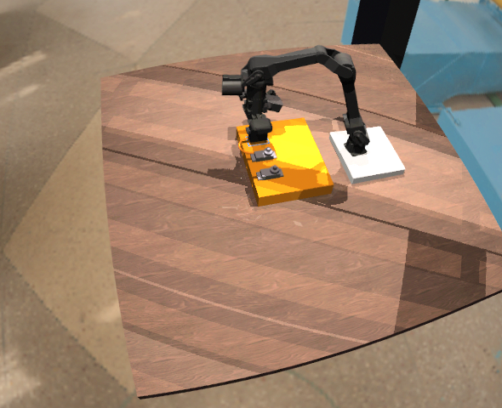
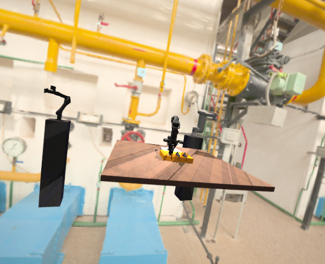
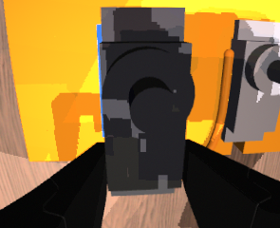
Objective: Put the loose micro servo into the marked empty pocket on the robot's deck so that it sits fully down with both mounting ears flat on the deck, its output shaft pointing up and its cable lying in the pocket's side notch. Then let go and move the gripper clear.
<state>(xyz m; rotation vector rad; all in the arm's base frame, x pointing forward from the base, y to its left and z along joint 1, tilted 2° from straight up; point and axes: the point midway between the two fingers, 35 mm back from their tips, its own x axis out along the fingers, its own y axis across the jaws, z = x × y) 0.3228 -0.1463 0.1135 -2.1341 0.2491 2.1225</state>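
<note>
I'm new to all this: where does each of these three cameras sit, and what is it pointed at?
Top: high above, looking down on the wooden table, orange deck and the whole arm.
Exterior: far off to the side, near table height, showing the arm small against yellow pipes.
Wrist: on the gripper, looking along its fingers at the dark micro servo it grips.
Shared: top and wrist both show a seated grey servo.

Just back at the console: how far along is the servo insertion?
Done: the micro servo is gripped and carried to the yellow deck. In hand: the gripper holds it low over the deck's far end, beside the two seated servos. Left: seat it fully, cable in the notch, release, move clear. Seating depth cannot be judged.
</note>
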